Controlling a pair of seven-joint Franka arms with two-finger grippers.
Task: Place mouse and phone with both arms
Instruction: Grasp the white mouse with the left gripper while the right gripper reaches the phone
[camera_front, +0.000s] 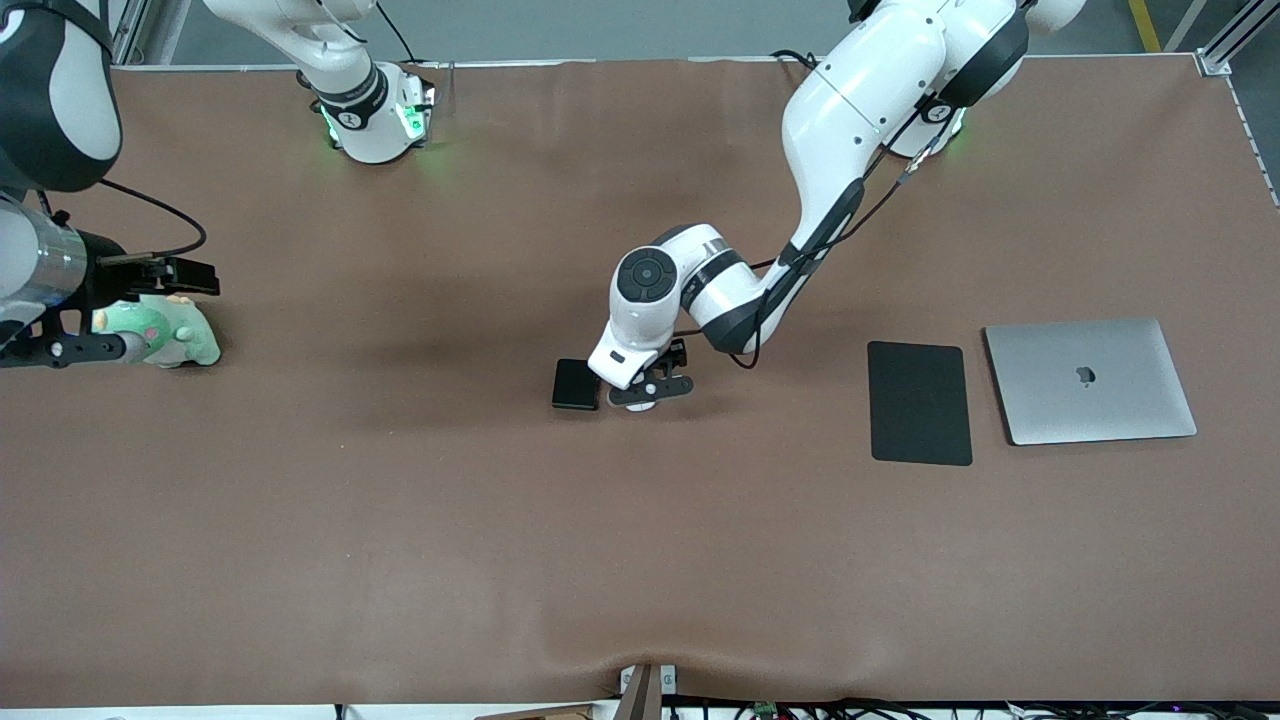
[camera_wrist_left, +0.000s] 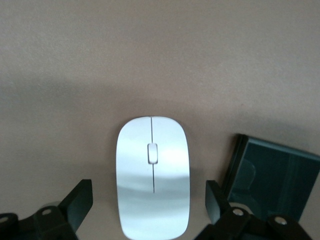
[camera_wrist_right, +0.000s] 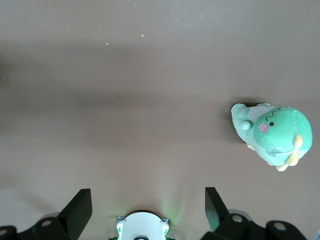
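Note:
The white mouse (camera_wrist_left: 152, 175) lies on the brown table, with the glossy black phone (camera_wrist_left: 272, 177) close beside it toward the right arm's end. My left gripper (camera_wrist_left: 148, 202) is open and low over the mouse, one finger on each side and neither touching it. In the front view the left gripper (camera_front: 650, 385) hides most of the mouse (camera_front: 641, 406), and the phone (camera_front: 576, 384) shows next to it. My right gripper (camera_wrist_right: 147, 205) is open and empty, held high at the right arm's end of the table (camera_front: 75, 348).
A green plush dinosaur (camera_front: 175, 335) lies under the right arm and also shows in the right wrist view (camera_wrist_right: 272, 132). A flat matte black mouse pad (camera_front: 920, 402) and a closed silver laptop (camera_front: 1090, 380) lie toward the left arm's end.

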